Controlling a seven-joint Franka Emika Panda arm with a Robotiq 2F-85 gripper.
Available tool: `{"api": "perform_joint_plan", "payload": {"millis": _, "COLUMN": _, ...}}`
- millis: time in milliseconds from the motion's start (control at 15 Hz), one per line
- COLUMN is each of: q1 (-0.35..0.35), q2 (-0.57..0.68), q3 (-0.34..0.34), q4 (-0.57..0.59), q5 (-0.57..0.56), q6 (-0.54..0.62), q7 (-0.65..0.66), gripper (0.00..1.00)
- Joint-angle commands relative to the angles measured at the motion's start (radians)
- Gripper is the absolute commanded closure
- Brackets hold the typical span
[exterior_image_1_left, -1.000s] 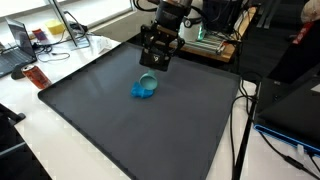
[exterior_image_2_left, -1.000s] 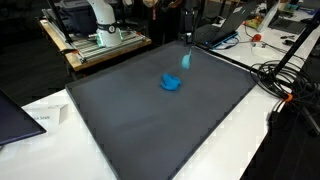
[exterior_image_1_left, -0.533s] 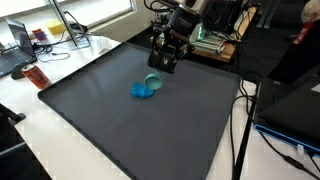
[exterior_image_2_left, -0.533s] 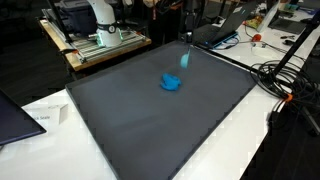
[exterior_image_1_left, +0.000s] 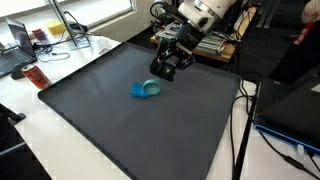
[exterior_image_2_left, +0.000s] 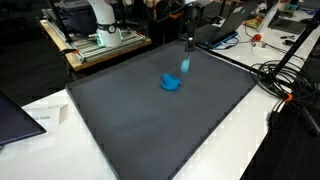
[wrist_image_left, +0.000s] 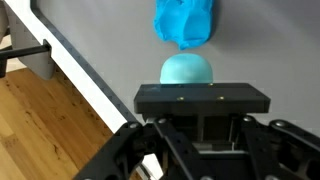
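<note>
1. My tool (exterior_image_1_left: 160, 74) is partly closed, and its fingers clamp a pale blue cup (exterior_image_1_left: 153, 87).
2. In the wrist view the cup (wrist_image_left: 187, 70) shows as a rounded dome just at 12 o'clock of my tool's black crossbar. The fingertips themselves are hidden there.
3. A crumpled blue cloth (wrist_image_left: 185, 22) lies at 12 o'clock of the cup in that view, very close to it. The two do not touch.
4. In an exterior view the cup (exterior_image_2_left: 184, 66) sits directly under my tool, and the cloth (exterior_image_2_left: 171, 83) lies at about 7 o'clock of it.
5. In an exterior view the cloth (exterior_image_1_left: 140, 92) is at 8 o'clock of my tool, just beside the cup.
6. The cloth rests on a dark grey mat (exterior_image_1_left: 120, 130), in the half of the mat nearer my arm. The cup does not touch the mat.
7. The mat covers most of a white desk (exterior_image_2_left: 232, 140), whose bare edge frames it.
8. In the wrist view a wooden bench top (wrist_image_left: 40, 135) shows past the desk's edge, at 8 o'clock.
</note>
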Motion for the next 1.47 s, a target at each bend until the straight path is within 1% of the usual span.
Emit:
{"api": "perform_joint_plan", "payload": {"millis": 0, "q1": 0.023, "q2": 0.044, "q3": 0.009, "q4": 0.028, "q5": -0.119, "q6": -0.053, "q7": 0.083, "gripper": 0.78}}
{"api": "perform_joint_plan", "payload": {"millis": 467, "q1": 0.039, "q2": 0.101, "q3": 0.034, "q4": 0.032, "q5": -0.236, "q6": -0.114, "q7": 0.162, "gripper": 0.78}}
{"api": "perform_joint_plan", "payload": {"millis": 867, "q1": 0.033, "q2": 0.111, "q3": 0.059, "q4": 0.014, "q5": -0.359, "q6": -0.105, "q7": 0.240, "gripper": 0.78}}
{"api": "perform_joint_plan", "payload": {"millis": 933, "q1": 0.016, "q2": 0.112, "q3": 0.068, "q4": 0.015, "q5": -0.307, "q6": -0.096, "q7": 0.189, "gripper": 0.53}}
{"api": "perform_joint_plan", "payload": {"millis": 1333, "q1": 0.016, "q2": 0.115, "q3": 0.071, "q4": 0.015, "q5": -0.326, "q6": -0.096, "q7": 0.207, "gripper": 0.53}}
{"api": "perform_joint_plan", "payload": {"millis": 1400, "q1": 0.016, "q2": 0.115, "q3": 0.071, "q4": 0.015, "q5": -0.327, "q6": -0.096, "q7": 0.207, "gripper": 0.78}}
